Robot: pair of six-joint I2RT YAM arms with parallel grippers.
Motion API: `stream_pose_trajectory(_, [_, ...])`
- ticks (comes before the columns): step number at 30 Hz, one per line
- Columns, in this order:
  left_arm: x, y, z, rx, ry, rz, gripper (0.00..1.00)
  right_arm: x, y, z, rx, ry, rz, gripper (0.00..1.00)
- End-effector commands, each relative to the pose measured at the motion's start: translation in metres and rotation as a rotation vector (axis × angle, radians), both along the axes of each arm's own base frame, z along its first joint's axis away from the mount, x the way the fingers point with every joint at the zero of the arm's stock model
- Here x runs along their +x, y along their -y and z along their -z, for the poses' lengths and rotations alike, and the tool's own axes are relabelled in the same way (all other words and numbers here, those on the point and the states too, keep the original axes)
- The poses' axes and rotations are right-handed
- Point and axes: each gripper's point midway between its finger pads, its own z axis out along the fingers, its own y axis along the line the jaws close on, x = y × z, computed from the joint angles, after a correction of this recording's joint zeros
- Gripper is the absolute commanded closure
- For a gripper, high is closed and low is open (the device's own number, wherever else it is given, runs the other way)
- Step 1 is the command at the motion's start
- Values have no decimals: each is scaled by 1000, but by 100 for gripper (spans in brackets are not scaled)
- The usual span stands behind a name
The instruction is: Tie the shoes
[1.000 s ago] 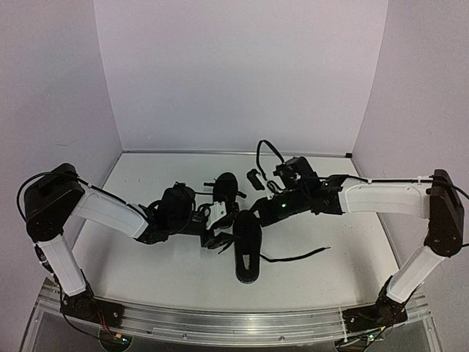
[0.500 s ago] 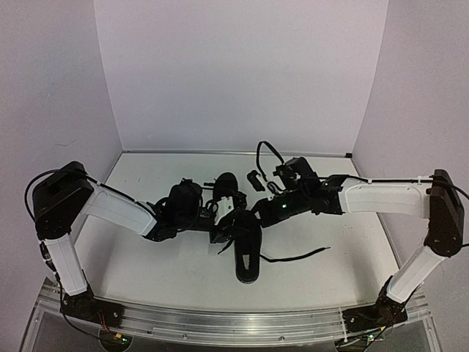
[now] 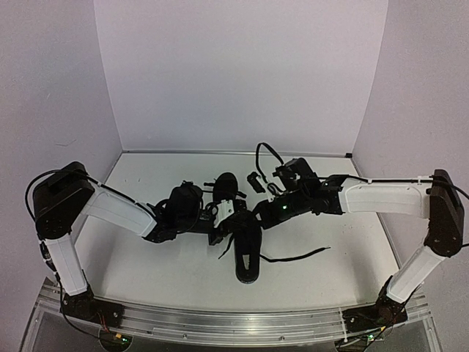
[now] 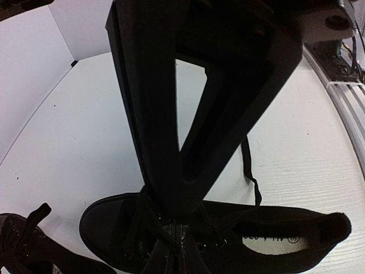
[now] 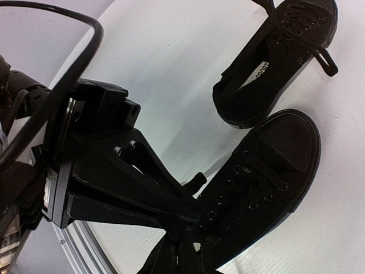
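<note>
2 blk shoes (image 3: 247,253) (image 3: 224,188) & 2 robot arms (image 3: 110,209) (image 3: 381,198)

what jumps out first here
The left claw and right claw meet, both shut, at the laces of the near shoe in mid-table. A second shoe lies just behind it, and one loose lace trails right across the white table.

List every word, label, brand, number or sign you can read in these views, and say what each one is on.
On the near shoe, insole print: dark lettering on a pale insole, too blurred to read.
On the far shoe, insole lettering: partly hidden inside the shoe opening, too small to read.
No other text shows in any view.
</note>
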Motion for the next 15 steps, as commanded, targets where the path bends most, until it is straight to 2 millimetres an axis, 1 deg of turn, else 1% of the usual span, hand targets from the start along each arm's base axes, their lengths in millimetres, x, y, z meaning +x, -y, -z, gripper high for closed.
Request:
stream_pose_trajectory(1, [4, -5, -25, -32, 45, -19, 100, 3, 0, -7, 4, 35, -5, 86])
stream_pose_trajectory(4, [4, -4, -31, -34, 46, -20, 100, 3, -2, 1, -3, 29, -16, 74])
stream_pose_trajectory(6, [6, -4, -32, -31, 49, -25, 100, 2, -4, 6, 1, 19, -27, 69])
stream_pose_trajectory(12, [11, -8, -34, -27, 56, -46, 100, -2, -9, 13, 16, 0, -54, 67])
stream_pose_trajectory(14, [12, -9, -37, -31, 59, -51, 100, -2, -9, 16, 15, -4, -56, 69])
stream_pose_trajectory(15, [13, -10, -37, -35, 57, -55, 100, -2, -10, 18, 11, -5, -57, 71])
